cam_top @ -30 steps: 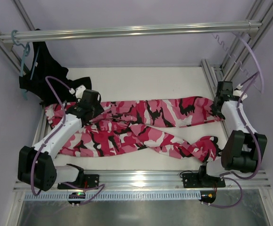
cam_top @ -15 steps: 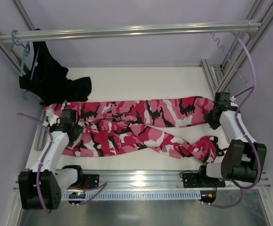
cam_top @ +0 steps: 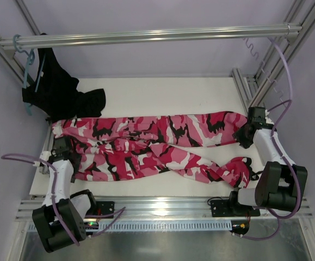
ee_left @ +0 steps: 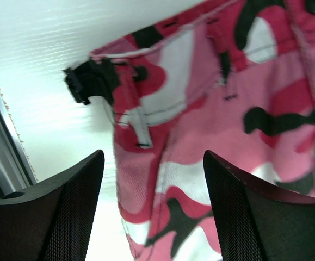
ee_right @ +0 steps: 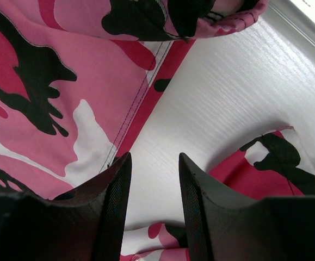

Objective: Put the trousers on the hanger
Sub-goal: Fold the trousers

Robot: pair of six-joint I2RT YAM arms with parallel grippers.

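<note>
The trousers [cam_top: 162, 144] are spread along the surface [cam_top: 162, 95], with the waistband at its left edge and the cuffs by the right frame. The left gripper [ee_left: 153, 163] is held open over the waistband corner, and the right gripper [ee_right: 154, 163] is parted over bare surface between the legs (nothing clasped). Free surface is seen behind the trousers. The hanger [cam_top: 255, 51] is plainly seen under the rail's left end.

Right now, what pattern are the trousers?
The trousers are pink, crimson, white, black camouflage; clearest in top view.

Trousers [cam_top: 157, 145] flat across table [cam_top: 162, 92], L-R.
</note>
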